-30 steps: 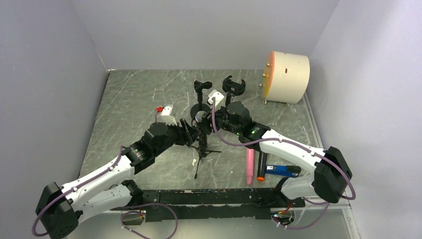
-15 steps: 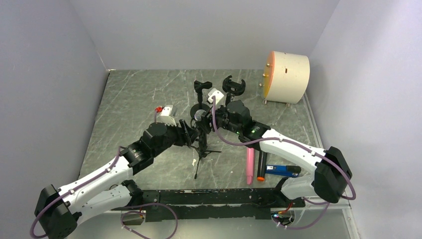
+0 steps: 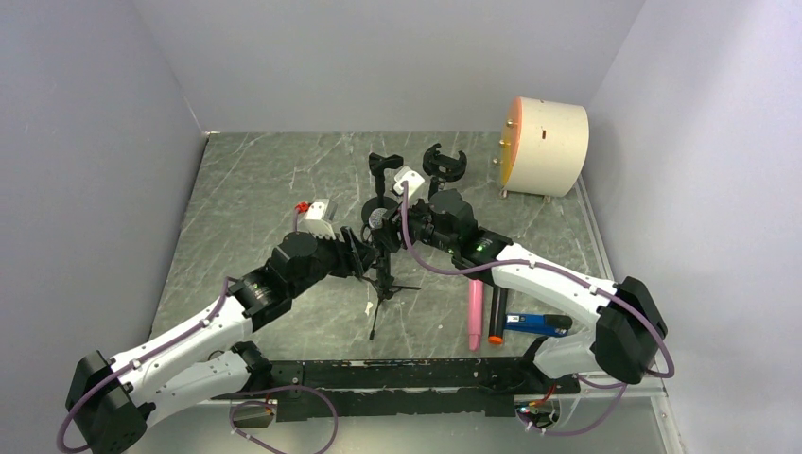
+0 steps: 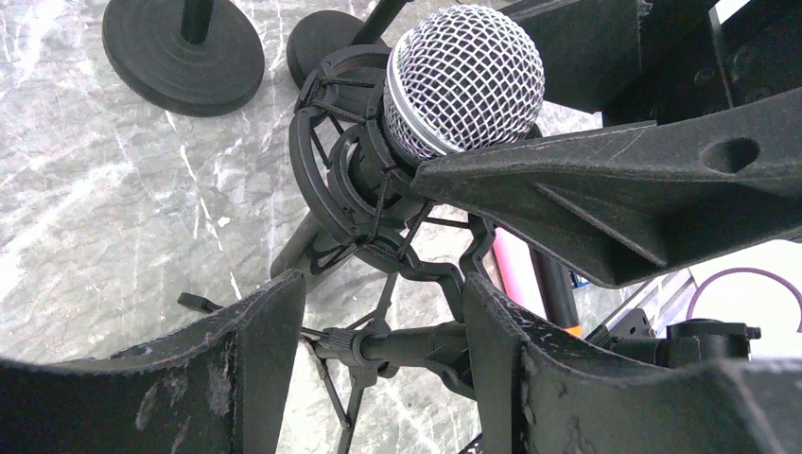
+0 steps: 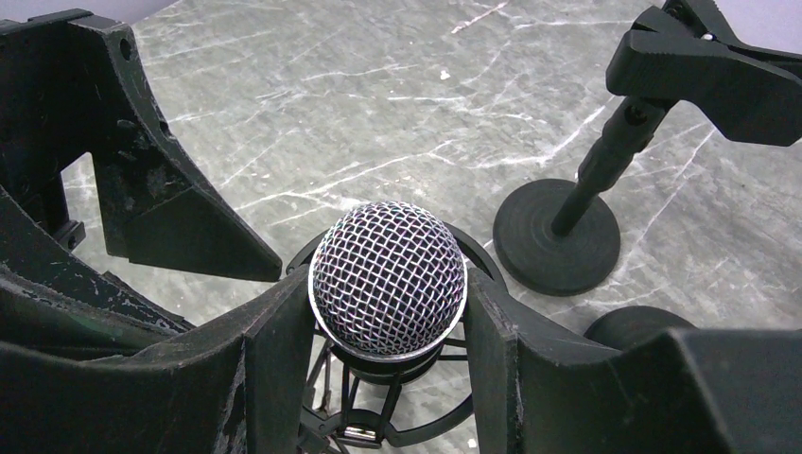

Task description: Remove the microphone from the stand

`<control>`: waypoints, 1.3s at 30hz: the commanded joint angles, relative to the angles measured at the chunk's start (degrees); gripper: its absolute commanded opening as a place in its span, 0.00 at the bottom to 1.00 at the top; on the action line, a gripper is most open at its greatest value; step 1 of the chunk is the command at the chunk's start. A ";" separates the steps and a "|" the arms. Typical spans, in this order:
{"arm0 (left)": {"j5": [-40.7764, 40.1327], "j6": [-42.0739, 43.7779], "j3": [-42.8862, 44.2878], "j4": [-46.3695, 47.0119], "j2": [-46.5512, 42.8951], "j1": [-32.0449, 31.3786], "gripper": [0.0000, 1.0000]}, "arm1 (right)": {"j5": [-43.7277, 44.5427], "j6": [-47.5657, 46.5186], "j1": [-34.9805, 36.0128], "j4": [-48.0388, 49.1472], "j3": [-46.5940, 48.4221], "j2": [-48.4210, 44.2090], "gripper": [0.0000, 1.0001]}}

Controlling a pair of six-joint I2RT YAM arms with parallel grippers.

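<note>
The microphone (image 3: 375,218) has a silver mesh head and sits in a black shock mount on a small tripod stand (image 3: 383,284) at mid-table. My right gripper (image 3: 391,224) is shut on the mesh head (image 5: 388,279), one finger pressed on each side, in the right wrist view (image 5: 388,317). My left gripper (image 3: 364,253) is lower and closed around the stand's stem joint (image 4: 407,345), below the microphone (image 4: 463,80), in the left wrist view (image 4: 383,326). The right finger touches the joint. A thin gap shows at the left finger.
Two other black stands with round bases stand just behind, one with a clip (image 3: 383,165) and one with a forked holder (image 3: 444,163). A beige drum (image 3: 549,147) is at the back right. A pink marker (image 3: 475,317), an orange-tipped marker (image 3: 496,320) and a blue item (image 3: 539,324) lie near right.
The microphone head and my right gripper have shifted slightly up and away from the arm bases. The left gripper has stayed on the stand.
</note>
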 commanded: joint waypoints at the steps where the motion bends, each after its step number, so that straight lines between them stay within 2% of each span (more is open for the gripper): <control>1: -0.65 1.34 1.38 -2.28 0.06 0.17 0.66 | 1.92 0.04 -0.05 2.99 2.06 -2.27 0.31; 6: -0.82 1.43 1.72 -2.87 0.64 0.17 0.66 | 3.19 0.87 -0.05 3.70 1.93 -5.33 0.27; 8: -1.09 1.15 2.02 -3.36 0.84 0.19 0.66 | 3.07 1.26 -0.05 3.32 2.30 -6.59 0.21; 14: -2.04 0.95 1.83 -3.17 -0.02 0.19 0.66 | 2.11 2.06 0.00 -2.35 6.71 -8.32 0.13; 21: -1.91 1.06 2.85 -4.06 1.41 0.16 0.66 | 4.94 2.15 0.01 -7.72 11.86 -11.12 0.07; 28: -1.86 1.20 3.18 -4.21 1.91 0.19 0.66 | 9.41 0.97 0.04 -14.05 16.72 -14.48 0.04; 39: -2.49 1.35 2.81 -3.09 1.31 0.18 0.67 | 10.11 -0.44 0.00 -19.85 24.93 -15.71 0.04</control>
